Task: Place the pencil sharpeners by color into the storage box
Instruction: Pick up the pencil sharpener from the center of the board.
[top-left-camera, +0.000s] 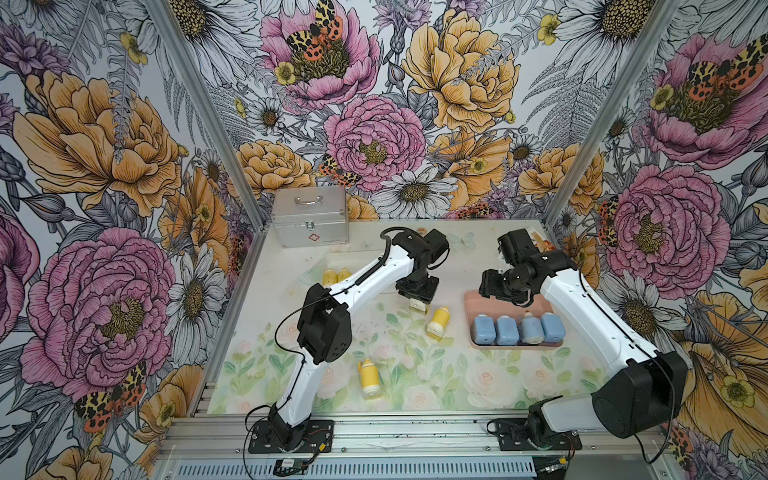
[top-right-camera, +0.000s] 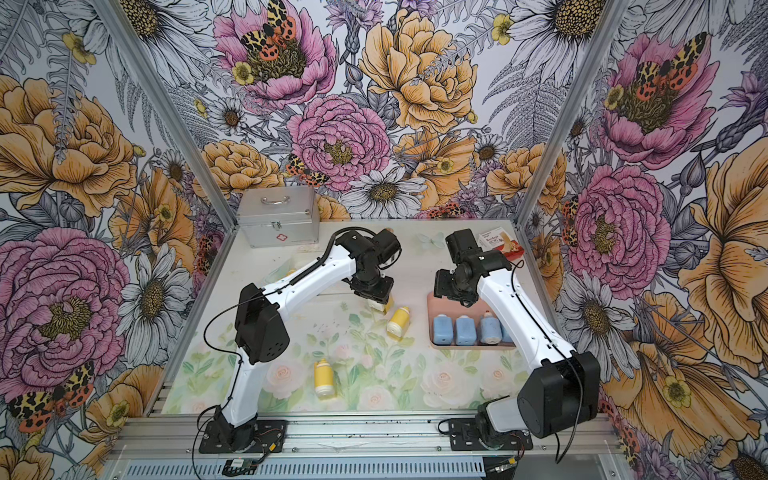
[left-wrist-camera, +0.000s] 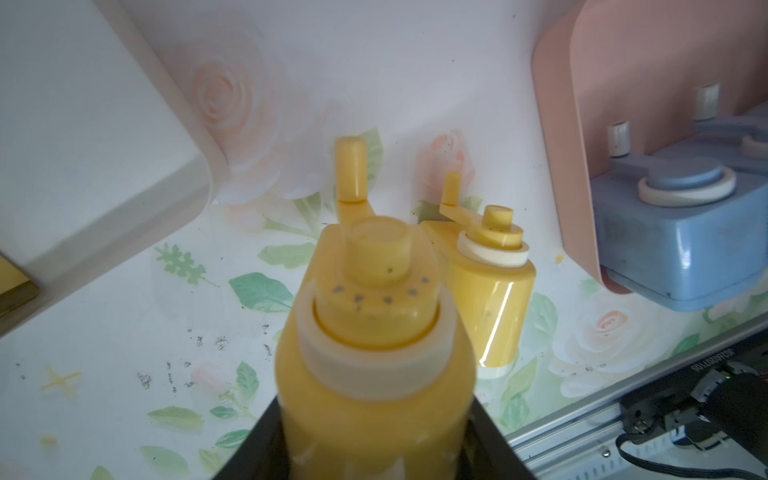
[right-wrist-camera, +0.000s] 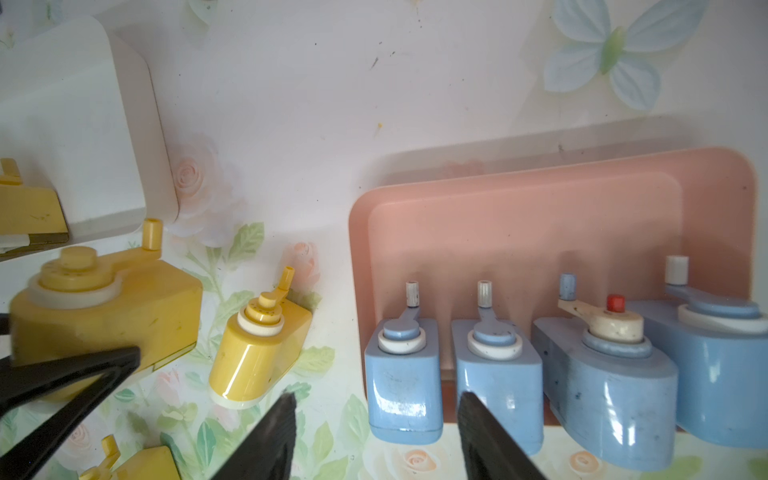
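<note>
Pencil sharpeners lie sorted in part. One yellow pencil sharpener (left-wrist-camera: 374, 353) is clenched in the left tool (top-left-camera: 418, 303), its crank end pointing away from the jaws. Whether it touches the counter (top-left-camera: 457, 382) I cannot tell. Just beside it, on its side on the counter, lies a second yellow sharpener (top-left-camera: 438, 321). A third yellow sharpener (top-left-camera: 369, 377) lies well apart from them, nearer the arm bases. Behind the left arm, two more yellow sharpeners (top-left-camera: 336, 275) sit together in the white tray (right-wrist-camera: 70, 124).

The right tool (right-wrist-camera: 376, 432) hangs released, with its jaws apart and nothing between them, over the pink tray (right-wrist-camera: 540, 216). In that tray four blue sharpeners (top-left-camera: 506, 330) stand side by side along the near edge.

At the back of the counter, a closed metal case (top-left-camera: 309, 216) stands in the left corner. A small carton (top-right-camera: 498, 245) shows in a top view in the right corner.
</note>
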